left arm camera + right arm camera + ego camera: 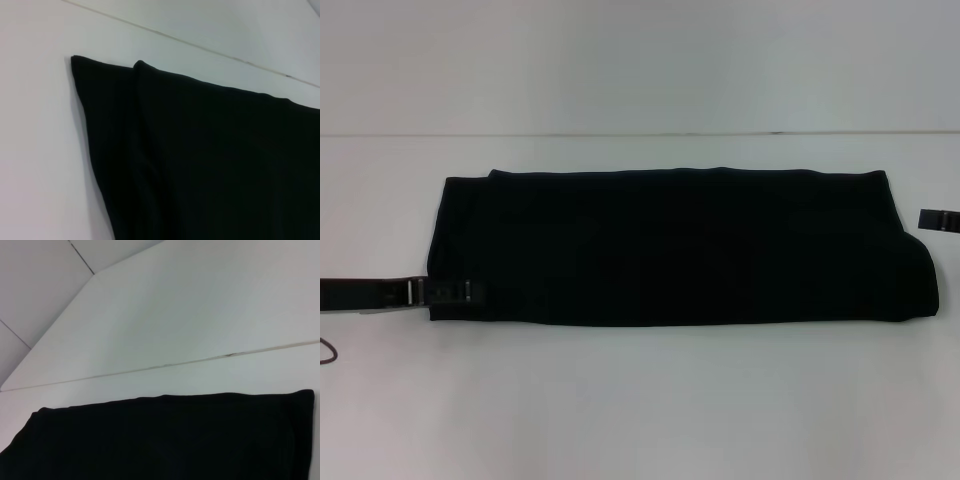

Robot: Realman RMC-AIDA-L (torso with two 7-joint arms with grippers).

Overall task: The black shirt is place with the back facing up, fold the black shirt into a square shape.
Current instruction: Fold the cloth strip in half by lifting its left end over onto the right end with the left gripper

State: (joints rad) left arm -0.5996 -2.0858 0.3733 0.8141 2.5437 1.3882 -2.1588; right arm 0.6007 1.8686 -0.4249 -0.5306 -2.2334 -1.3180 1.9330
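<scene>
The black shirt (670,245) lies flat on the white table (640,400), folded into a long band that runs left to right. No lettering shows. My left gripper (460,292) is low at the shirt's near left corner and overlaps its edge. My right gripper (932,220) is at the right edge of the head view, just off the shirt's right end. The left wrist view shows the shirt's left end (210,165) with a folded layer on top. The right wrist view shows the shirt's far edge (165,440).
A thin seam (640,134) runs across the table behind the shirt. A dark cable (328,350) loops at the left edge below my left arm. White table surface lies in front of and behind the shirt.
</scene>
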